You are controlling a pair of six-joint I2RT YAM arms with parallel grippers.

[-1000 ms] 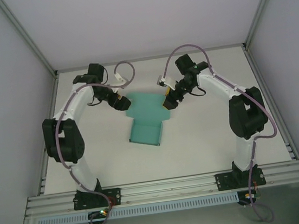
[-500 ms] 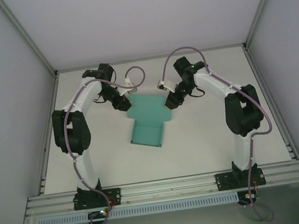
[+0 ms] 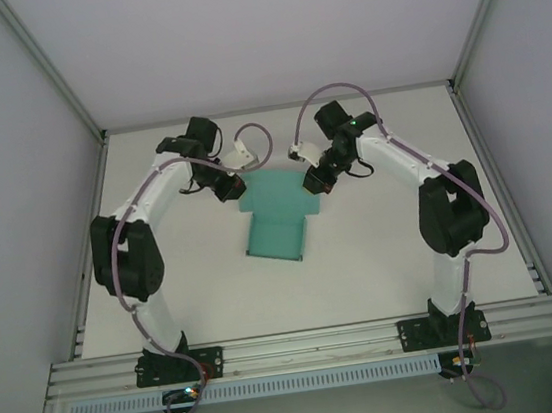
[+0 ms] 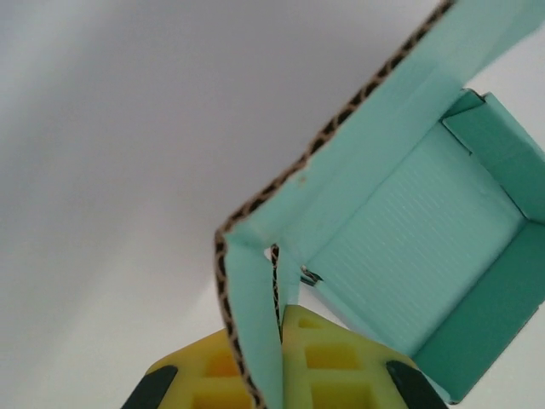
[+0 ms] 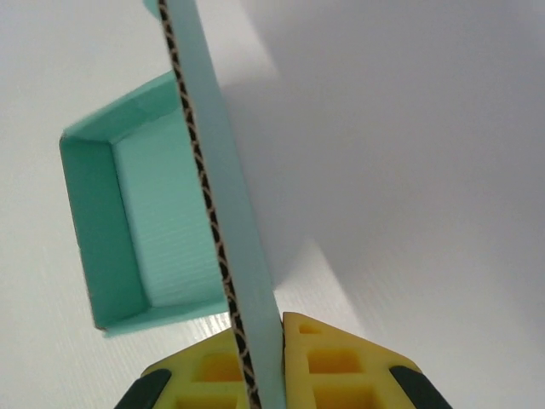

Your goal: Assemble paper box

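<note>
From above, the paper box [image 3: 277, 214] lies on the white surface [image 3: 393, 253], midway between the arms and a little beyond their elbows. It is half built: an open tray nearer the bases and a wider panel on the far side. The left arm [image 3: 122, 266] rises from its base, bends at the elbow and reaches inward, bringing the left end effector [image 3: 232, 188] to the far left corner of the box. The right arm [image 3: 453, 213] mirrors that pose, with the right end effector [image 3: 313, 182] at the far right corner. Both wrists point down and toward the centre. The far panel seems raised off the surface, though from this height it is hard to be sure.

In the left wrist view, the yellow pads [image 4: 332, 368] are closed tight on a folded teal flap whose corrugated edge runs up between them. The open tray, with its ribbed floor and upright walls, sits to the right.

In the right wrist view, the pads [image 5: 334, 362] are pinched on a thin card panel seen edge-on, which climbs from the fingers to the top of the frame. The tray lies to the left of that panel, resting on the surface.
</note>
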